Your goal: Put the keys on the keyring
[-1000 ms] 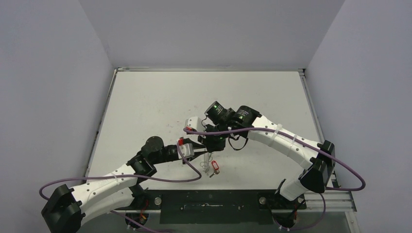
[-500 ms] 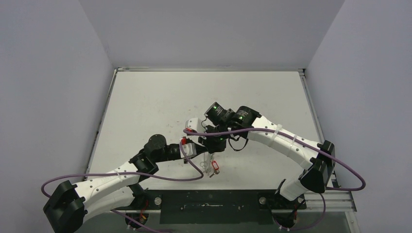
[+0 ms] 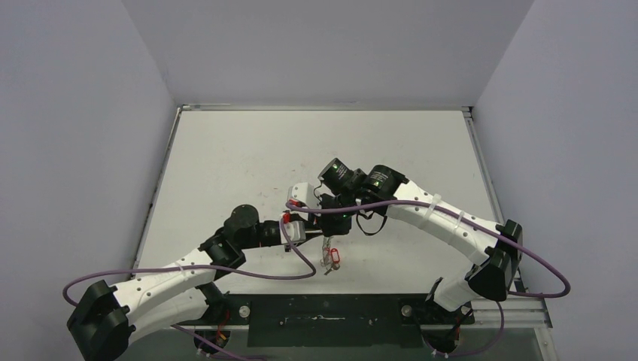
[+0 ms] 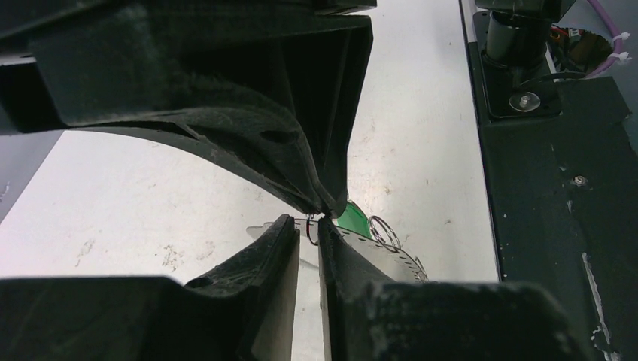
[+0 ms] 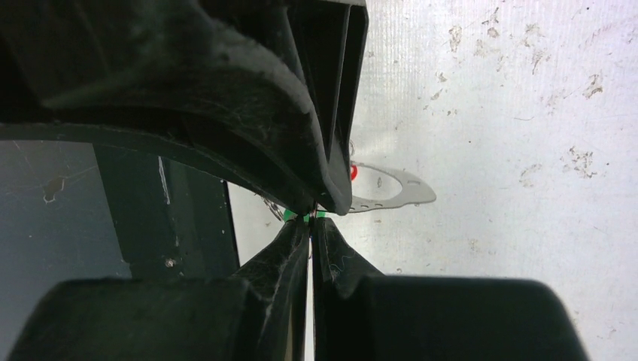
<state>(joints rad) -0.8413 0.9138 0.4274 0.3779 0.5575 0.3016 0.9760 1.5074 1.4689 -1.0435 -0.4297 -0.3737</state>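
In the top view my left gripper (image 3: 307,230) and right gripper (image 3: 329,228) meet tip to tip above the near middle of the table (image 3: 226,165). The red-tagged key (image 3: 334,258) hangs below them. In the left wrist view my left gripper (image 4: 308,228) stands almost shut with a thin wire loop of the keyring (image 4: 311,232) between its fingers. The green tag (image 4: 351,219), a small split ring (image 4: 384,232) and a flat silver carabiner lie just beyond. My right gripper (image 5: 311,220) is shut at the green tag (image 5: 290,216); what it pinches is mostly hidden. A flat silver carabiner (image 5: 395,192) shows behind.
The black base rail (image 3: 323,310) runs along the near edge, and shows in the left wrist view (image 4: 557,188) at the right. Purple cables (image 3: 301,259) loop beside the grippers. Grey walls (image 3: 90,113) enclose the table on three sides.
My left arm has slid a little to the right, bringing its fingertips closer against the right gripper. The hanging red tag has barely moved.
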